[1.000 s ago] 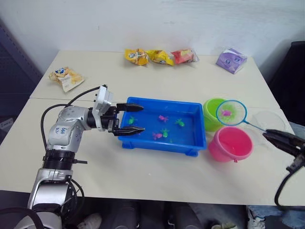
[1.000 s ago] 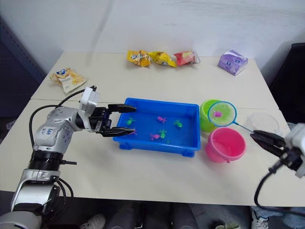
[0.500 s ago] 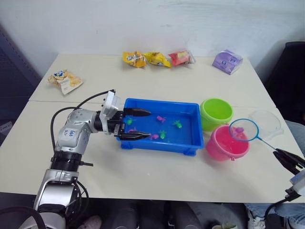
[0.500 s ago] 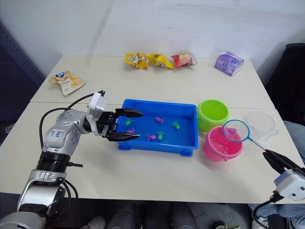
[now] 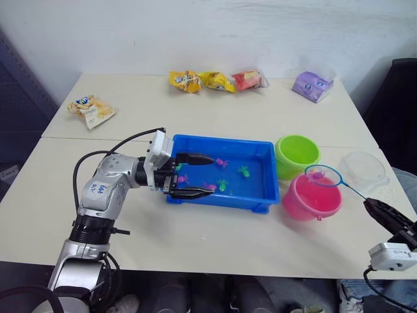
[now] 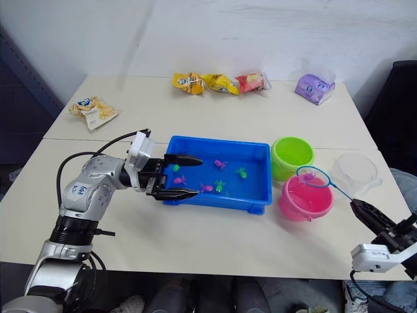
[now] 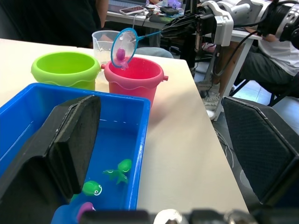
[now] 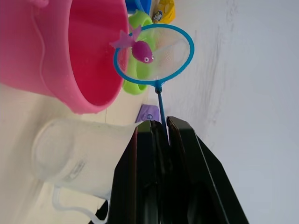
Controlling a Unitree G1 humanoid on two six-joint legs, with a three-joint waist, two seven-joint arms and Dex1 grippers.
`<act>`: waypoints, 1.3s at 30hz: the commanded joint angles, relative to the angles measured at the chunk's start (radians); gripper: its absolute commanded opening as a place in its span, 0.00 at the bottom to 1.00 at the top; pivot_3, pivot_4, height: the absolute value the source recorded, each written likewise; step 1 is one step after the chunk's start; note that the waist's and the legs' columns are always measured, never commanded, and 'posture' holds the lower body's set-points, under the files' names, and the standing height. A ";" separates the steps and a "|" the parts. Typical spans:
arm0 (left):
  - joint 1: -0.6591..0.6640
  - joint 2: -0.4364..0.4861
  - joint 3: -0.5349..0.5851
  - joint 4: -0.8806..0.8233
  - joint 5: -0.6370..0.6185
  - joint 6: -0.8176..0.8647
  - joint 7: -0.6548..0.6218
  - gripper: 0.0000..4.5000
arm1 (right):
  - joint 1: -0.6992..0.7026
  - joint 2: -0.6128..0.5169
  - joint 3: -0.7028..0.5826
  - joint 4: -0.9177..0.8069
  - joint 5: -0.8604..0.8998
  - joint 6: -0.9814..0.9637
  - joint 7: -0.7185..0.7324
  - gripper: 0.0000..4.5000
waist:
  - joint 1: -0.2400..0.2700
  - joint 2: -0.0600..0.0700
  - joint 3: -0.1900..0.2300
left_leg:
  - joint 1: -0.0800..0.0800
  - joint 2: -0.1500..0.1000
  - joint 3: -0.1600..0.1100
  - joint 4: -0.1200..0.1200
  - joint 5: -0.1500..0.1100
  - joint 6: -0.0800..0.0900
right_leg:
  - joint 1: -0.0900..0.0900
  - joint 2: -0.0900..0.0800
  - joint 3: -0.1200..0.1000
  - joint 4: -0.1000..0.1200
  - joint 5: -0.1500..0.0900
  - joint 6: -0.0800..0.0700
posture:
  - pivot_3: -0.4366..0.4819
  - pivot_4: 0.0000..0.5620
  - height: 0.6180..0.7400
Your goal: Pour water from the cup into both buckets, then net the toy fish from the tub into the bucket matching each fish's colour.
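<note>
The right gripper [image 8: 159, 135], clamped on the net [image 5: 324, 175] handle, holds the hoop with its pink fish [image 8: 140, 50] over the pink bucket's [image 5: 311, 199] far rim, while the left gripper [image 5: 195, 176] gapes at the tub's [image 5: 225, 199] left end.

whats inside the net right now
One pink fish lies in the net, which the right gripper holds by its handle over the pink bucket. The bucket's bottom is hidden from view.
</note>
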 commanded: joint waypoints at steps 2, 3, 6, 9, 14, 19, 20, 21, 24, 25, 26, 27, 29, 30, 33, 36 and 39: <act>0.014 0.007 0.017 -0.054 -0.022 0.003 0.016 0.99 | 0.058 -0.005 -0.015 -0.061 -0.035 0.033 -0.102 0.00 | -0.007 0.000 0.000 | 0.000 0.000 0.000 0.000 0.000 0.000 | 0.000 0.000 0.000 0.000 0.000 0.000 | 0.48 0.27 1.00; 0.013 0.008 0.013 -0.053 -0.017 -0.001 0.014 0.99 | 0.066 -0.007 -0.013 -0.063 -0.035 0.053 -0.116 0.00 | -0.008 0.000 0.000 | 0.000 0.000 0.000 0.000 0.000 0.000 | 0.000 0.000 0.000 0.000 0.000 0.000 | 0.48 0.27 1.00; 0.007 0.005 0.011 -0.047 -0.016 -0.005 0.012 0.99 | 0.088 -0.016 0.018 -0.087 -0.062 0.086 -0.161 0.00 | -0.010 0.000 0.000 | 0.000 0.000 0.000 0.000 0.000 0.000 | 0.000 0.000 0.000 0.000 0.000 0.000 | 0.48 0.27 1.00; 0.001 0.007 0.006 -0.041 -0.012 -0.013 0.001 0.99 | 0.109 -0.024 0.030 -0.122 -0.080 0.110 -0.205 0.00 | -0.014 0.000 0.000 | 0.001 0.000 0.000 0.000 0.000 0.000 | 0.000 0.000 0.000 0.000 0.000 0.000 | 0.48 0.27 1.00; -0.004 0.003 0.005 -0.039 -0.009 -0.019 0.004 0.99 | 0.147 -0.037 0.035 -0.123 -0.097 0.153 -0.287 0.00 | -0.011 0.000 0.000 | 0.001 0.000 0.000 -0.001 0.000 -0.001 | 0.000 0.000 0.000 0.000 0.000 -0.001 | 0.48 0.27 1.00; -0.003 0.009 0.008 -0.039 -0.005 -0.019 0.010 0.99 | 0.153 -0.075 0.129 -0.125 0.146 0.230 -0.208 0.00 | -0.012 0.000 0.000 | 0.000 0.000 0.000 -0.001 0.000 -0.001 | 0.000 0.000 0.000 0.000 0.000 -0.001 | 0.48 0.27 1.00; 0.000 0.014 0.014 -0.038 -0.003 -0.018 0.015 0.99 | 0.148 -0.101 0.169 -0.145 0.259 0.260 -0.159 0.00 | -0.014 0.000 0.000 | 0.000 0.000 0.000 -0.001 0.000 -0.001 | 0.000 0.000 0.000 0.000 0.000 -0.001 | 0.48 0.27 1.00; 0.004 0.020 0.025 -0.032 -0.002 -0.021 0.020 0.99 | 0.149 -0.139 0.240 -0.175 0.435 0.315 -0.076 0.00 | -0.019 0.000 0.000 | 0.001 0.000 0.000 -0.001 0.000 -0.001 | 0.000 0.000 0.000 0.000 0.000 0.000 | 0.48 0.27 1.00; 0.014 0.039 0.069 -0.003 -0.009 -0.030 0.040 0.99 | 0.093 -0.219 0.362 -0.281 0.760 0.481 0.082 0.00 | -0.026 0.000 0.000 | 0.002 0.001 0.000 -0.001 0.000 0.000 | 0.001 0.001 0.000 0.001 0.000 -0.001 | 0.48 0.27 1.00; 0.016 0.046 0.084 0.009 -0.012 -0.033 0.048 0.99 | 0.054 -0.238 0.394 -0.314 0.838 0.521 0.116 0.00 | -0.028 0.000 0.000 | 0.002 0.001 0.000 -0.001 0.000 0.000 | 0.001 0.001 0.000 0.001 0.000 -0.001 | 0.48 0.27 1.00; 0.018 0.048 0.092 0.016 -0.012 -0.037 0.054 0.99 | 0.028 -0.249 0.414 -0.335 0.894 0.549 0.146 0.00 | -0.027 0.000 0.000 | 0.002 0.002 0.000 -0.001 0.000 0.000 | 0.001 0.001 0.000 0.002 0.000 -0.001 | 0.48 0.27 1.00; 0.030 0.060 0.107 0.023 -0.011 -0.042 0.057 0.99 | -0.032 -0.266 0.461 -0.366 0.962 0.630 0.185 0.00 | -0.024 0.000 0.000 | 0.002 0.002 -0.001 -0.001 0.000 0.000 | 0.001 0.001 -0.001 0.002 0.000 -0.001 | 0.48 0.27 1.00; 0.052 0.084 0.143 0.031 -0.015 -0.044 0.066 0.99 | -0.154 -0.284 0.565 -0.431 1.103 0.875 0.241 0.00 | -0.023 0.000 0.000 | 0.002 0.002 -0.002 -0.001 0.000 0.000 | 0.001 0.001 -0.001 0.001 0.000 -0.001 | 0.48 0.27 1.00; 0.060 0.093 0.159 0.029 -0.020 -0.040 0.075 0.99 | -0.205 -0.284 0.608 -0.448 1.150 0.963 0.266 0.00 | -0.019 0.000 0.000 | 0.001 0.002 -0.002 -0.001 0.000 0.000 | 0.001 0.001 -0.002 0.001 0.000 -0.001 | 0.48 0.27 1.00; 0.085 0.120 0.202 0.026 -0.028 -0.042 0.091 0.99 | -0.325 -0.279 0.715 -0.458 1.204 1.192 0.326 0.00 | -0.005 -0.001 0.000 | -0.001 0.002 -0.006 -0.001 0.000 0.000 | 0.000 0.000 -0.004 -0.001 0.000 -0.001 | 0.48 0.27 1.00; 0.142 0.155 0.256 0.020 -0.028 -0.061 0.098 0.99 | -0.463 -0.255 0.827 -0.396 1.136 1.275 0.394 0.00 | 0.001 -0.001 0.000 | -0.004 0.001 -0.007 -0.001 -0.001 0.002 | 0.000 -0.001 -0.005 -0.003 0.000 -0.001 | 0.48 0.27 1.00; 0.192 0.170 0.294 -0.001 -0.029 -0.073 0.119 0.99 | -0.536 -0.232 0.874 -0.354 1.081 1.325 0.423 0.00 | 0.010 -0.001 0.000 | -0.004 0.001 -0.007 -0.001 -0.002 0.004 | 0.000 -0.002 -0.005 -0.005 0.000 -0.001 | 0.48 0.27 1.00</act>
